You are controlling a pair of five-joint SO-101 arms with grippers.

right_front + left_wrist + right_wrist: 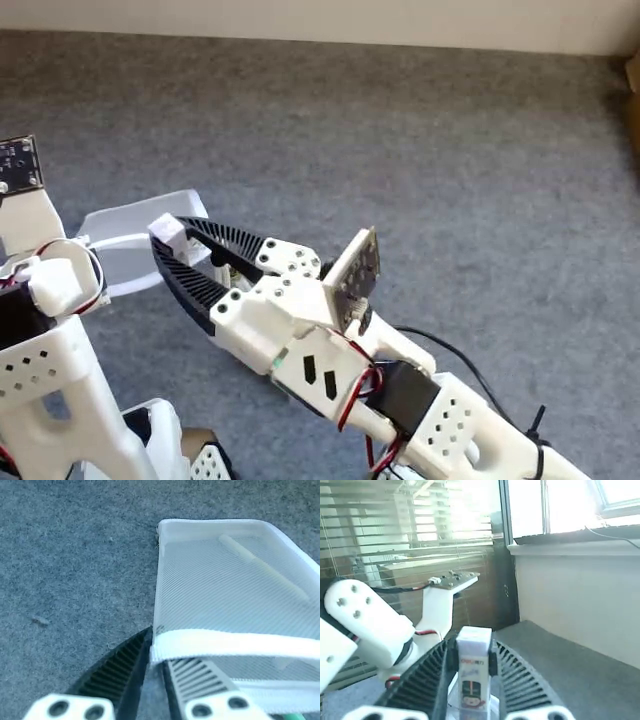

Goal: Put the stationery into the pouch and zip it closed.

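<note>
Mottled grey bench [450,120] with a felt-like fleck. The pouch [235,585] is translucent white mesh with fine diagonal ribbing and a solid white band along one edge; a pale white stick [265,567] shows through it. The right hand [472,652] is black-ribbed on a white body. The eraser [472,675] is white with red print and a small dark figure. On the left hand [156,647], both fingers are black-ribbed. White arm housing [290,340]; red and black wiring [372,385].
</note>
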